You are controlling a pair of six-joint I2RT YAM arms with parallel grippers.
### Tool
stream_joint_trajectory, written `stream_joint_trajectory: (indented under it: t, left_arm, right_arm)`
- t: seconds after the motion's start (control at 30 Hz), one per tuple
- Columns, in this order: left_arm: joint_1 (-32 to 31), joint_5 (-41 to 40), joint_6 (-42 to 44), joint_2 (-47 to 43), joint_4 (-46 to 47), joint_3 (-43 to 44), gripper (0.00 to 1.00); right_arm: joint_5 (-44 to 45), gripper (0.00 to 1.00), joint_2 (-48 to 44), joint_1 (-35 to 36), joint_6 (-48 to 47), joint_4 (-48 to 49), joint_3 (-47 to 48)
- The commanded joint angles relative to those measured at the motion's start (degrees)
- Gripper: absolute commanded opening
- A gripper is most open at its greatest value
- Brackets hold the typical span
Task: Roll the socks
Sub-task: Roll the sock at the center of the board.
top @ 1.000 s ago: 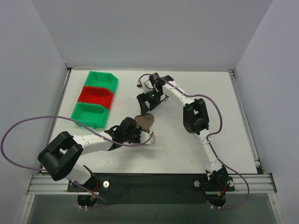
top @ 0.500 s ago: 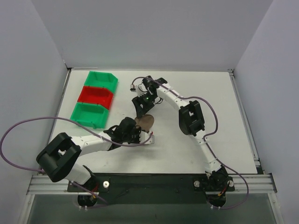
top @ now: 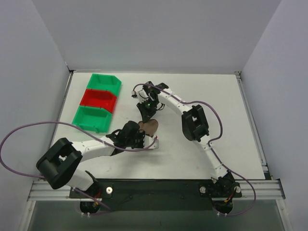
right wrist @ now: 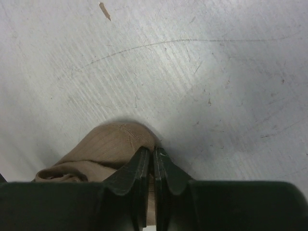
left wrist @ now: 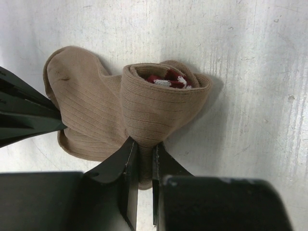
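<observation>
The white desk (top: 202,96) fills the overhead view, with three bins (top: 99,98), green, red and green, in a row at the upper left. The socks (left wrist: 96,115) lie near that frame's centre, mostly hidden under both claws. The left wrist view shows tan ribbed knit, partly rolled into a tube whose open end shows maroon and white, with the rest lying flat at left. The left claw (left wrist: 143,149) pinches the tube's lower end, which shows between its fingers. The right claw (right wrist: 153,154) is pressed nearly together on the flat part's rounded edge, a sliver of tan between its fingers.
</observation>
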Motion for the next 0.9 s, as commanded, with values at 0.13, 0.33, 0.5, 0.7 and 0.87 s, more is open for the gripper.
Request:
stream_joint_trajectory:
  t: [0.13, 0.33, 0.5, 0.7, 0.87]
  left_arm:
    - [0.3, 1.2, 0.3, -4.5, -0.3, -0.9, 0.00]
    - [0.3, -0.4, 0.1, -8.2, -1.0, -2.7, 0.00]
    - [0.4, -1.6, 0.2, -7.4, -1.7, -3.6, 0.00]
    - [0.2, -1.5, -0.1, -7.4, -1.4, -4.5, 0.00]
    - [-0.1, -3.7, -1.1, -5.1, -0.2, -4.3, 0.00]
  right_arm:
    - [8.9, 0.00, 2.6, -0.8, 5.3, -2.8, -1.2]
    - [13.9, 0.00, 0.2, -4.7, 8.1, -2.2, -1.2]
    - [16.9, 0.00, -2.0, -6.4, 8.9, -1.9, -2.9]
    - [20.7, 0.00, -3.4, -7.9, 9.5, -1.0, -3.6]
    - [22.4, 0.00, -4.2, -7.7, 9.2, -0.3, -6.0]
